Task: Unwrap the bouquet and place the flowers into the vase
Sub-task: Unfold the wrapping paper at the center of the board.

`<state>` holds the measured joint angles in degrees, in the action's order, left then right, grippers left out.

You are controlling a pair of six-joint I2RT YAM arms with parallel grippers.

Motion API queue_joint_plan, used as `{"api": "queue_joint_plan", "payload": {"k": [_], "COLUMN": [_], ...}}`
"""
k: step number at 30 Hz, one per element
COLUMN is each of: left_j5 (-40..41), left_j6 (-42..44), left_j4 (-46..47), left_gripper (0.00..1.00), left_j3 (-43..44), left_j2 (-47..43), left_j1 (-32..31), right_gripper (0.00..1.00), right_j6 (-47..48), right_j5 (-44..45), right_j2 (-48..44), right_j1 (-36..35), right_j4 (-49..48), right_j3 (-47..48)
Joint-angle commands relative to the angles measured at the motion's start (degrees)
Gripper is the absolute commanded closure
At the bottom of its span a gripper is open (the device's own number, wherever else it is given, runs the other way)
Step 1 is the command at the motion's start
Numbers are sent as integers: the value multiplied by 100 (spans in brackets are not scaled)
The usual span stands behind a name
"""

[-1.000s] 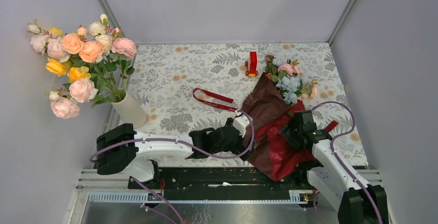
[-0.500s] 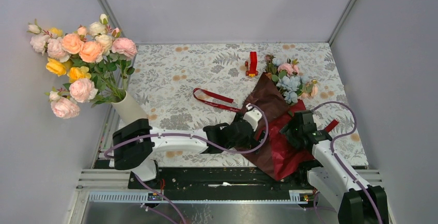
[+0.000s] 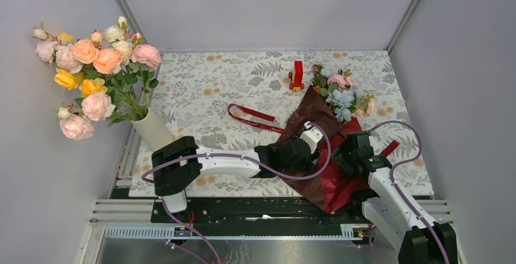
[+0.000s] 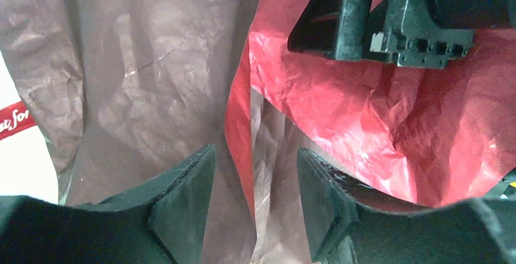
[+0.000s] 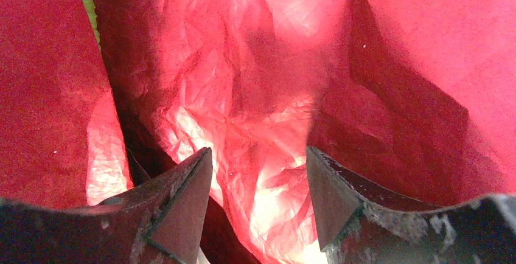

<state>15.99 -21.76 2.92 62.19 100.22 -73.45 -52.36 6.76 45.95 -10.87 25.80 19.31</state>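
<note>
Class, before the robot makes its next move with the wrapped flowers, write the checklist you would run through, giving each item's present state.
1. Ribbon untied: ok, it lies apart.
2. Edge of the paper between the left claw's open jaws: ok.
3. Right claw gripping paper: cannot tell.
4. Flowers free of paper: not ok, wrapped.
5. Vase has room: cannot tell, roses fill its mouth.

Overhead from behind, facing down; wrist views close; all share wrapping paper (image 3: 311, 119).
</note>
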Motion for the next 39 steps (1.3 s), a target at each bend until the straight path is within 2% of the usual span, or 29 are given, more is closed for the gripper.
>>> {"api": "queue_joint_plan", "payload": {"k": [1,4,10,14,17,21,23,31,39], "left_j5": [-93,-183,68,173,97,187,347,669,842], "left_j6": [119,81,66,50,21,-21,21,208,229], "left_j4": [353,367,284,240,296,232,124,-191,-678], "left_gripper": [46,52,54,59,70,93,99,100,100], "left_j3": [367,437,566,588,564,581,591,335,-88], "left_j2": [219,363,568,643,658,599,480,-366,-1352], "left_j1": [60,117,129,137,153,194,224,446,1091], "right_gripper": [35,35,35,35,35,35,35,35,35], "right_j6": [-33,-38,-62,-55,-55,-55,-67,-86,-100], "right_j5": [325,330,334,325,332,369,378,422,456], "right_j2": [-43,-105,-172,-166,-166,-166,-166,-183,-217], "right_j1": [-29,-30,-29,-29,-29,-29,-30,-26,-29], "right_j4": [132,129,135,128,136,130,133,131,136], "right_j3": [-116,-120,-149,-144,-150,-151,-148,-117,-129]}}
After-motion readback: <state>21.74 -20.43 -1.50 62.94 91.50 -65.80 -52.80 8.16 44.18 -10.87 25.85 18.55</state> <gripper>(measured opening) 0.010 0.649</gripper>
